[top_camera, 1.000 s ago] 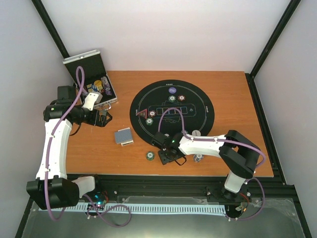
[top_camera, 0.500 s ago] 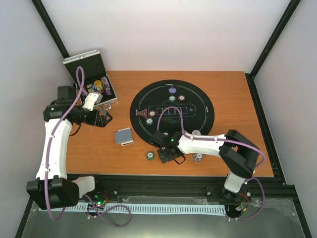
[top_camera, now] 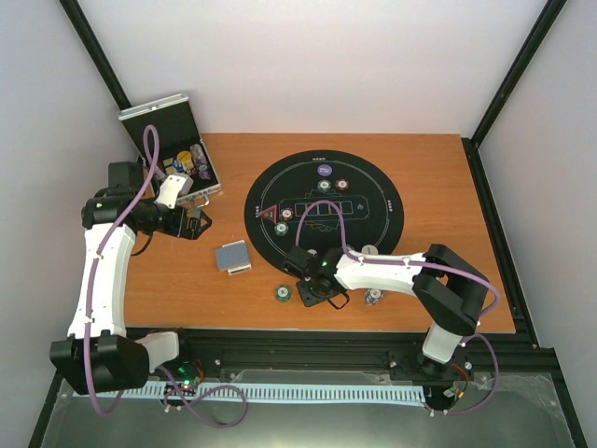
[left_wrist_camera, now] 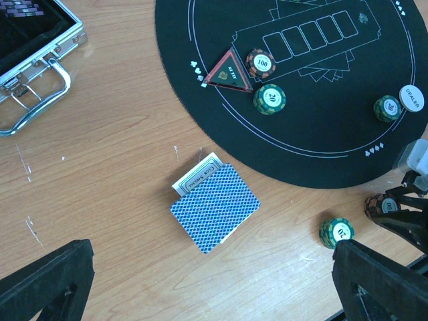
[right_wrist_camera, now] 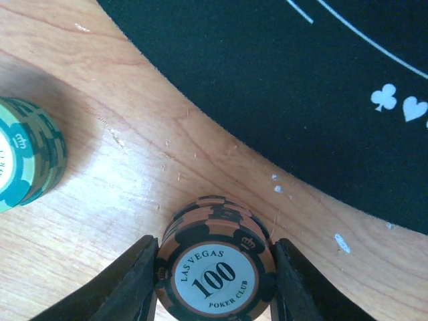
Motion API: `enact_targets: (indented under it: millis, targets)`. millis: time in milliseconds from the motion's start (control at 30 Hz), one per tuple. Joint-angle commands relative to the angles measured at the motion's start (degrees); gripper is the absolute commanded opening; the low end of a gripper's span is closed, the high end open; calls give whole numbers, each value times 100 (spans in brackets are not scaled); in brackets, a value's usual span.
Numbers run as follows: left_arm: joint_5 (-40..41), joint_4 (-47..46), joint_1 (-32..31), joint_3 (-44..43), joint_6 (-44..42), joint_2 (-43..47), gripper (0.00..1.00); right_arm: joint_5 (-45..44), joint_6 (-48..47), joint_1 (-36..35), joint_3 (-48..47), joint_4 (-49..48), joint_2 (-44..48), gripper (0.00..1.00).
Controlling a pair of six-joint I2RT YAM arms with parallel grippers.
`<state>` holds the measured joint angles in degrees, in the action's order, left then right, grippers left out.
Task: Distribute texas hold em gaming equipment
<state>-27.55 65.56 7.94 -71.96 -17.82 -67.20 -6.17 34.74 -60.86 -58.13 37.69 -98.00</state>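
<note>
Squeezing evenly, lift the maroon-and-black round poker chip stack (right_wrist_camera: pixel 215 267) straight up; the right hand (right_wrist_camera: pixel 217 284) brackets it, firm grip impossible to tell.

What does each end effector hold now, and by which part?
The right end effector pinches the brown-and-black stack of round poker chips at opposite rim sides. The left end effector, open, holds nothing.

2 arms catalogued, left arm (top_camera: pixel 101 266) and right arm (top_camera: pixel 384 271): white shells, black joints and bases, a purple cable (top_camera: pixel 153 149) routed along each, black fingers (left_wrist_camera: pixel 47 281) fitted.
</note>
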Motion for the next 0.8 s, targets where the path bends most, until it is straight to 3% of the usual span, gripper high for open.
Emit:
enact_targets:
  millis: [0, 233, 500, 767]
  targets:
    - [-79, 71, 32, -206, 18, 85, 100, -176, 6, -66, -41, 48, 18, 35]
    - [-98, 71, 32, -228, 29, 75, 100, -360, -31, -66, -239, 373, 329, 22]
    - [-142, 79, 32, -222, 43, 80, 100, -516, -165, 122, -625, 859, 775, 22]
    - [-162, 97, 32, -254, 66, 84, 100, -516, -987, 1903, -887, 1015, 1045, 22]
